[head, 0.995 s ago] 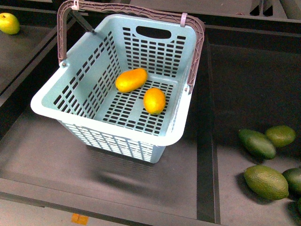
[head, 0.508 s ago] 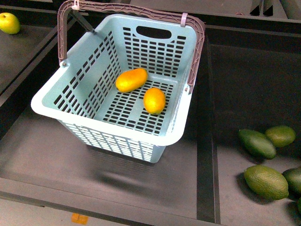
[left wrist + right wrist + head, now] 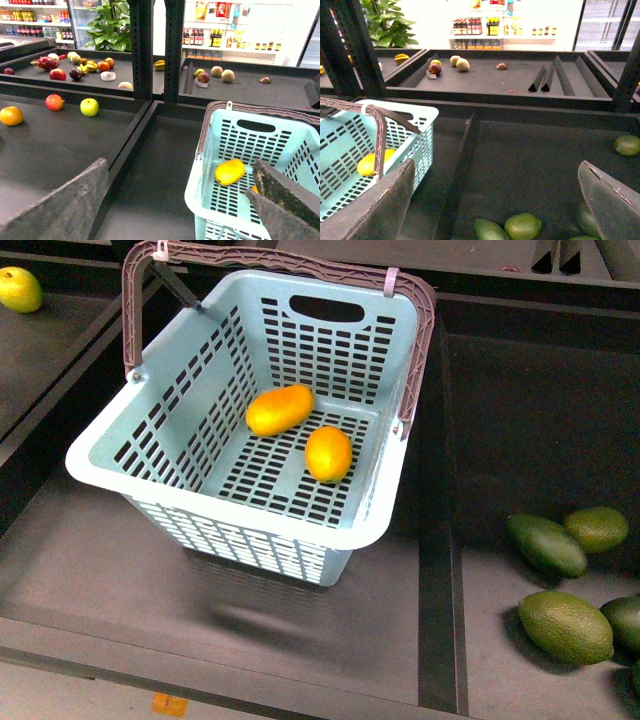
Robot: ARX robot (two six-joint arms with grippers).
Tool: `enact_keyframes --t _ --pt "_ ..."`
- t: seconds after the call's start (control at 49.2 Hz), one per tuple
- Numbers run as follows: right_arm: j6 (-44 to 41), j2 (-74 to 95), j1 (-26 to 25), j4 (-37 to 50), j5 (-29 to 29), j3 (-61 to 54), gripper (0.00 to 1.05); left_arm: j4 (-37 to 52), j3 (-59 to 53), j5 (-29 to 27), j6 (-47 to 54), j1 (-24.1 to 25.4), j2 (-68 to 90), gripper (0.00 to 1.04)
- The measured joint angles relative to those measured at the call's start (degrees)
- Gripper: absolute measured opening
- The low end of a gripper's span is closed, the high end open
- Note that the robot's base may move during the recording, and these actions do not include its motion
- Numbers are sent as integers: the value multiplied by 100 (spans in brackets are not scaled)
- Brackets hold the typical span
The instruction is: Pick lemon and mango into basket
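The turquoise basket [image 3: 226, 502] stands on the dark shelf with its brown handles up. Inside it lie the elongated mango [image 3: 280, 410] and, just beside it, the shorter oval lemon [image 3: 328, 453]. Neither gripper shows in the front view. In the left wrist view my left gripper [image 3: 172, 210] is open and empty, hovering beside the basket [image 3: 193, 186]; the mango [image 3: 230, 171] shows inside, and the lemon is nearly hidden behind one finger [image 3: 280, 200]. My right gripper [image 3: 495, 210] is open and empty above green fruits, with the basket [image 3: 405, 136] off to one side.
Several dark green oval fruits [image 3: 565, 626] lie on the shelf to the right of the basket. A raised divider [image 3: 437, 570] runs between the basket and them. A yellow-green apple [image 3: 20, 289] sits at the far left. More fruit lies on the shelves behind.
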Motion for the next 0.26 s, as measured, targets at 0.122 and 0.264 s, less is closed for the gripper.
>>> enact_keyframes --t 0.122,0.264 --pt "0 0 0 0 0 0 96 0 0 0 9 0 0 97" --pt "0 0 0 0 0 0 96 0 0 0 11 0 0 98"
